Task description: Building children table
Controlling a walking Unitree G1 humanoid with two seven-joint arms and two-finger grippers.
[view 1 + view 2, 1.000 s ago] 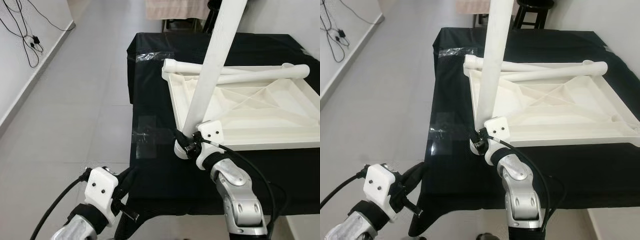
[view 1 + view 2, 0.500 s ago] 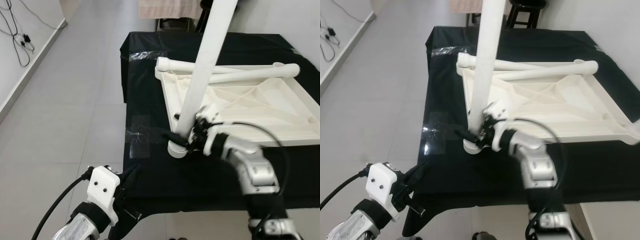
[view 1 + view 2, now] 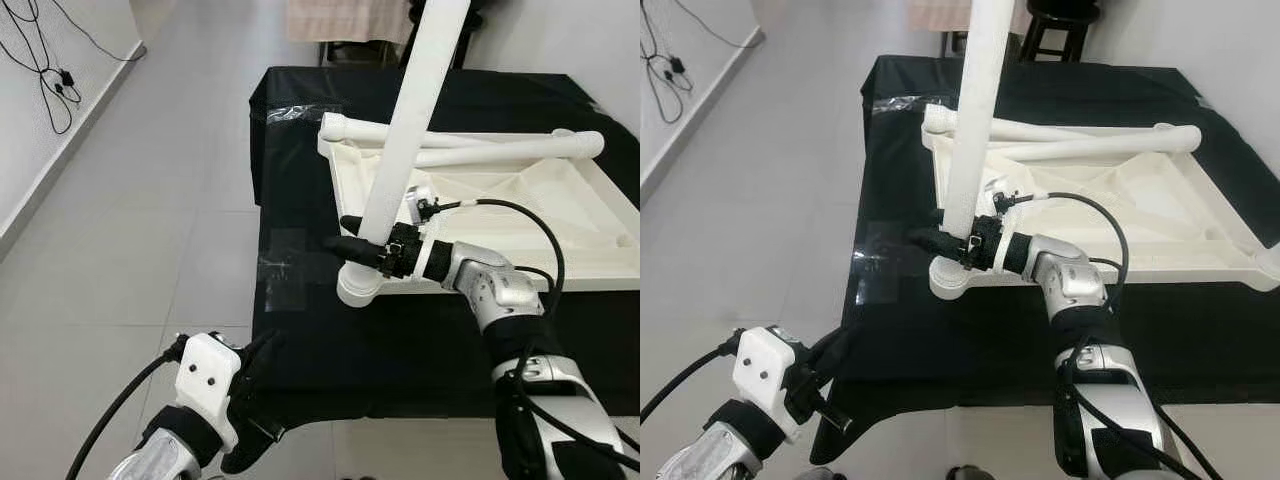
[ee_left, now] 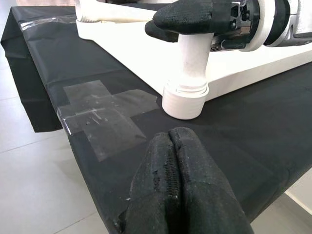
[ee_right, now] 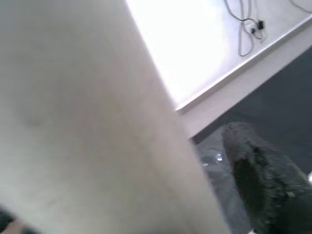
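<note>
The left end effector (image 4: 183, 190), its fuzzy black fingers pressed together, hangs at the near edge of the black-draped bench (image 3: 300, 200). Beyond it, the right end effector (image 3: 350, 240) pinches the smooth white tubular leg (image 3: 405, 150) low, its lower end in the round socket at the ribbed white tabletop's (image 3: 520, 215) near left corner. The right forearm now reaches in level, no longer from below.

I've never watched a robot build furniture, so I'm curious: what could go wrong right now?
The right gripper clamps the long white leg only near its lower end, so the tall, leaning leg could tip or slip. That end sits in the upturned tabletop's corner socket, close to the edge of the black table, so it might slide off.
</note>
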